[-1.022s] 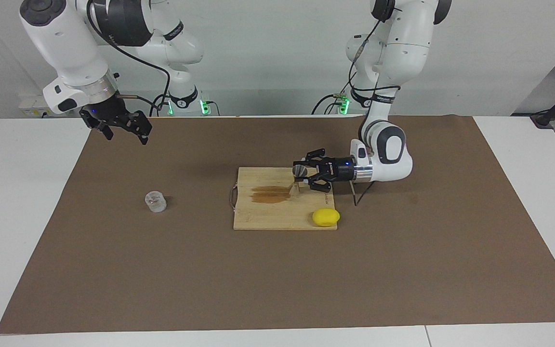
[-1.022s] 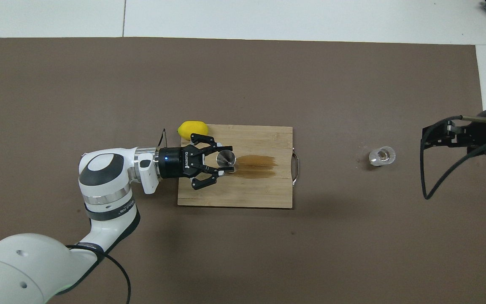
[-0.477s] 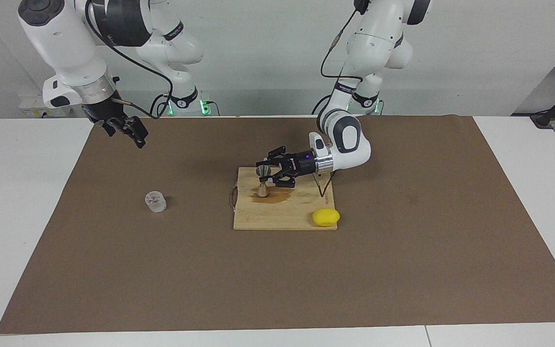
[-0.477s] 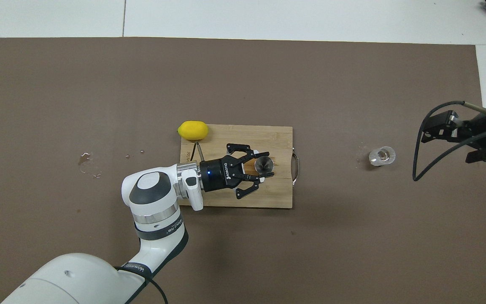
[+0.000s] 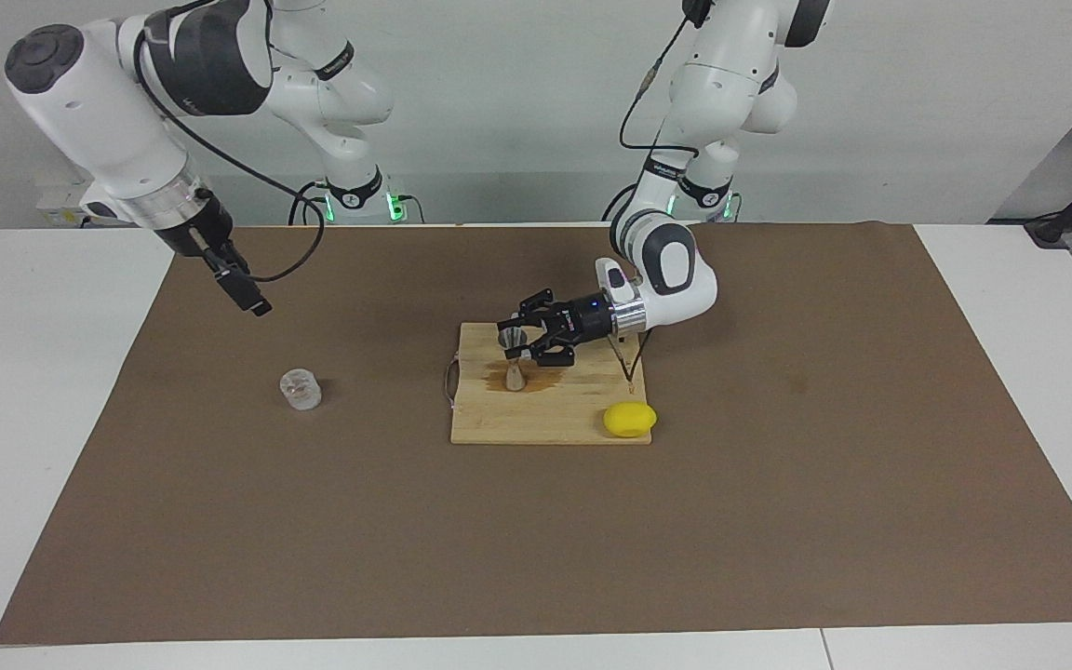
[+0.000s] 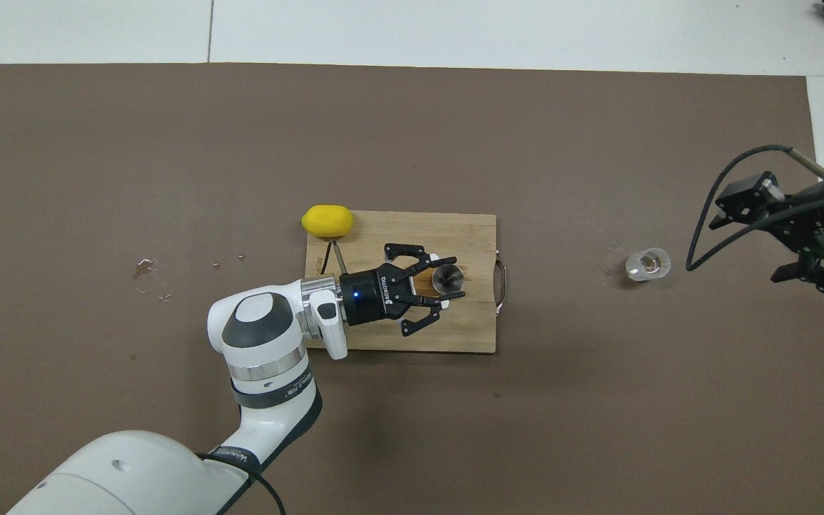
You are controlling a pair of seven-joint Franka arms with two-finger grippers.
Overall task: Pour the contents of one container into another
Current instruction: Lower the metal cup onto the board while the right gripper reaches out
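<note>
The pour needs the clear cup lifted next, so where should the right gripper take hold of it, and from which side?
Probably around the side wall of the clear cup, descending from above with open fingers straddling it. It stands upright, squat and cylindrical, alone on the brown mat with free space all round. The right gripper is over the mat beside it.

My two arms (image 5: 685,270): glossy white shells, dark grey joint caps, black cables looped outside. Black grippers (image 6: 448,286), blue light on wrist, green lights at bases.
</note>
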